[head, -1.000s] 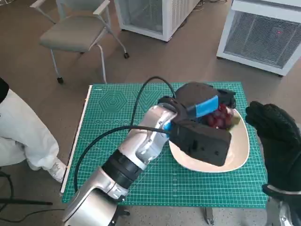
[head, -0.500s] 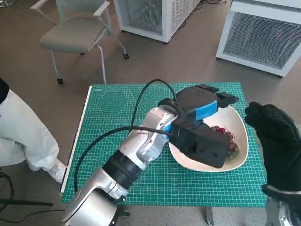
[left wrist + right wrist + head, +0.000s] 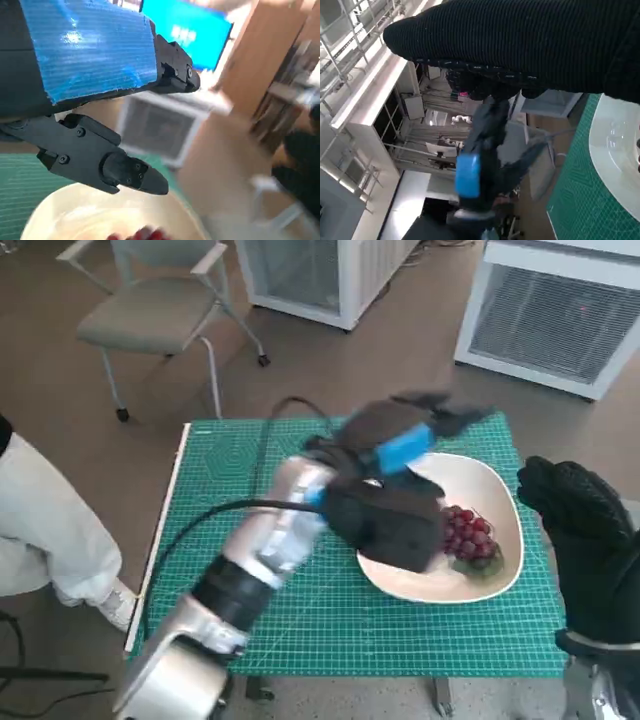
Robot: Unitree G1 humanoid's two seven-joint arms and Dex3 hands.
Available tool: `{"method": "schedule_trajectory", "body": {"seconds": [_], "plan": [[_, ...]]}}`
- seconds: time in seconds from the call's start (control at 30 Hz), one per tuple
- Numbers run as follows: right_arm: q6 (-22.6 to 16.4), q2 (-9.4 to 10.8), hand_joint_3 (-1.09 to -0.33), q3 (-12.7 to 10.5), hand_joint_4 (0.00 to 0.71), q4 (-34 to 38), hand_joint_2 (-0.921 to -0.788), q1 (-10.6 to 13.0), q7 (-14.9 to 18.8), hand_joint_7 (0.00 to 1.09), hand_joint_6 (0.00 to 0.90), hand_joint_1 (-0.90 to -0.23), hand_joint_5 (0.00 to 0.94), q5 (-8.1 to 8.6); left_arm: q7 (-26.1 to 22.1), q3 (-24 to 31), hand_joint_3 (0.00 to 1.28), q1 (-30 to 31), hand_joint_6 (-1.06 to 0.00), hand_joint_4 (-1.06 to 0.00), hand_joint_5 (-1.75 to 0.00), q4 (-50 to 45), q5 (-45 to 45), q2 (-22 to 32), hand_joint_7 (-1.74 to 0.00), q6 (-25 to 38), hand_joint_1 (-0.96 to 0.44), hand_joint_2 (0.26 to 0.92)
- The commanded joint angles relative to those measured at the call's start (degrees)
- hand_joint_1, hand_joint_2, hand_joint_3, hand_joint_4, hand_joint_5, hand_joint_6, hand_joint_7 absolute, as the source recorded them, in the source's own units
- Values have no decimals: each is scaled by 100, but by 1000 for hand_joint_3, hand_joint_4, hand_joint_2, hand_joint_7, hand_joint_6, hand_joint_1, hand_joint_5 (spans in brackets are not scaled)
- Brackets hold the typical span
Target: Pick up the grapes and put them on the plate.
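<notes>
The grapes [image 3: 470, 538] lie inside the plate [image 3: 500, 495], so that job looks done. The left hand [image 3: 405, 440] is above the plate with fingers apart, holding nothing. The right hand [image 3: 575, 530] waits beside the plate, also holding nothing.

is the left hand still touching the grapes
Apart. In the head view the left hand is lifted with open fingers over the plate rim, while the grapes lie alone on the plate.

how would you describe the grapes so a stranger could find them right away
Start at the green cutting mat covering the small table, then find the wide cream plate on its right half. The grapes lie inside it near the right rim, just beside the left robot hand: a small dark red cluster, the only red thing there.
</notes>
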Motion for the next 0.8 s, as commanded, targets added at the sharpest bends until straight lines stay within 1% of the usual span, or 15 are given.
{"method": "schedule_trajectory", "body": {"seconds": [0.03, 0.17, 0.27, 0.37, 0.6, 0.8], "plan": [[56, -28, -590, 31, 409, 83, -921, 20, 60, 985, 298, -318, 839, 25, -246, 571, 54, 415, -378, -301, -22, 165, -804, 273, -38, -508, -480, 920], [76, -38, -589, 25, 409, 113, -921, -17, 80, 985, 298, -320, 839, 45, -972, 1245, 51, 751, -373, -308, -18, 398, -1998, 290, -30, -881, -493, 921], [81, -38, -588, 31, 410, 151, -921, -49, 92, 985, 299, -321, 839, 51, -1505, 1661, 44, 979, -371, -312, -15, 477, -2777, 208, -25, -957, -494, 921], [87, -31, -588, 45, 410, 184, -921, -80, 87, 984, 299, -320, 838, 39, -1894, 1933, 41, 1191, -368, -320, -16, 446, -3311, 132, -21, -929, -496, 921], [134, -44, -587, 64, 412, 209, -921, -147, 90, 981, 300, -318, 835, 42, -2641, 2368, 56, 1794, -365, -336, -14, 289, -4189, 64, -13, -679, -473, 921], [165, -68, -584, 53, 414, 229, -921, -195, 125, 978, 302, -318, 831, 60, -2852, 2533, 69, 2128, -379, -354, -15, 392, -4298, 102, -15, -882, -522, 921]]}}
